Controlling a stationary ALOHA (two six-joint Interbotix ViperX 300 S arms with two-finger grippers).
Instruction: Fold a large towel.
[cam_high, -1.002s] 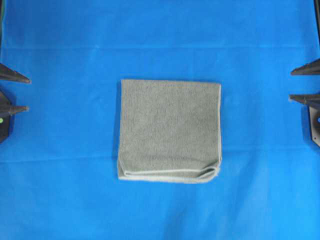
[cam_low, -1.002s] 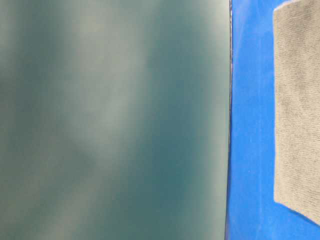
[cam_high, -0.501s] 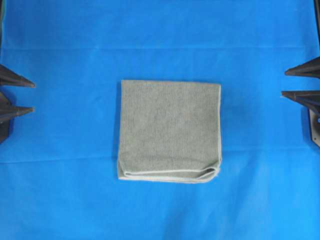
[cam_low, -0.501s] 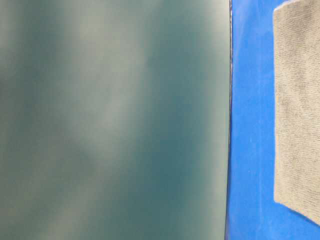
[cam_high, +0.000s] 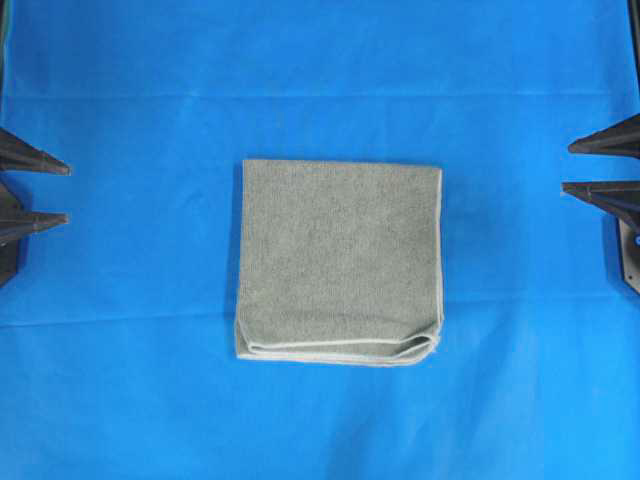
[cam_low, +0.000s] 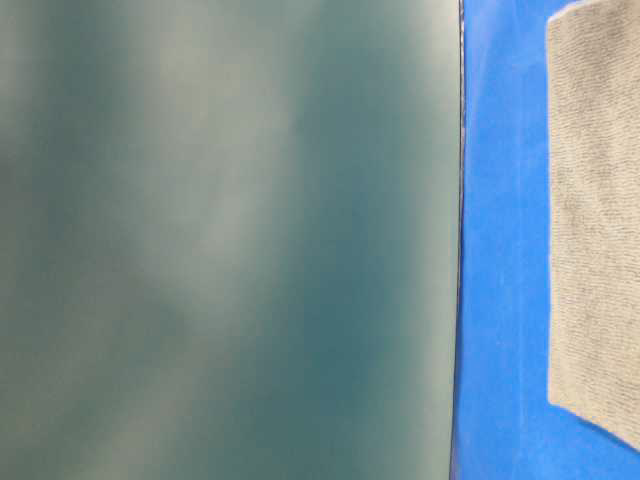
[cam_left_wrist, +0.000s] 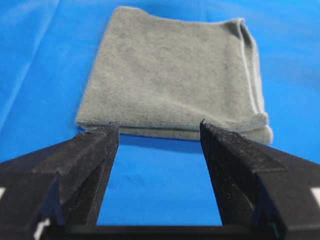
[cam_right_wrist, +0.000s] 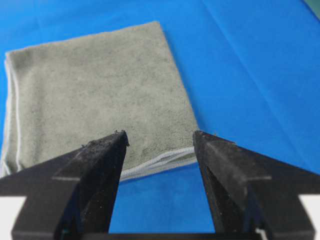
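The folded grey-green terry towel (cam_high: 340, 260) lay well apart between the released left gripper (cam_high: 55, 192) and right gripper (cam_high: 575, 167), apparently finished.

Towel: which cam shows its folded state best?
Overhead: the whole towel shows, squared, with the hemmed layers stacked at its near edge. Table-level catches only one cropped strip; the wrist views show it whole but slanted, behind open jaws.

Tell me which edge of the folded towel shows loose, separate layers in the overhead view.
The bottom edge of the towel: pale hems of separate layers curl apart there, while the top and left edges look plain and closed.
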